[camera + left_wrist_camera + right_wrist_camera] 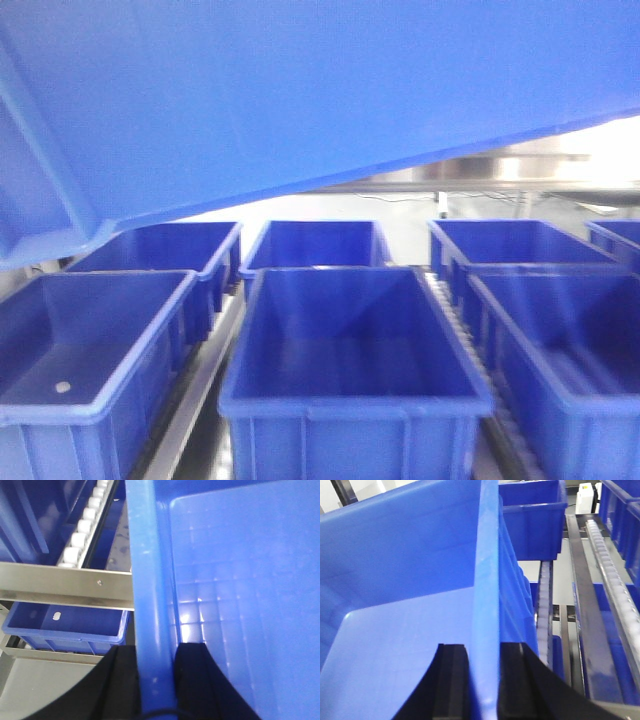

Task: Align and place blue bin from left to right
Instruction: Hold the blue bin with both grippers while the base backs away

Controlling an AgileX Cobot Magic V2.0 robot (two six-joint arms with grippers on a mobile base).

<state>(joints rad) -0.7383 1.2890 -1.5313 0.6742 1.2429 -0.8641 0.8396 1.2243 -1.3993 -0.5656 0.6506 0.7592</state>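
Observation:
The blue bin (300,90) hangs in the air, tilted, and fills the top of the front view. Its pale blue underside slopes up to the right. My left gripper (156,652) is shut on the blue bin's thick rim (150,580), one black finger (122,680) outside and the other inside the wall. My right gripper (484,652) is shut on the opposite rim (487,570) in the same way. The blue bin's floor (395,645) shows left of the right fingers. Neither gripper appears in the front view.
Below stand several smaller, deeper-blue bins in rows on roller racks: one at centre front (350,350), one at left front (90,350) with a small white object inside, one at right (570,350). White roller tracks (615,580) and a metal rail (65,585) run between them.

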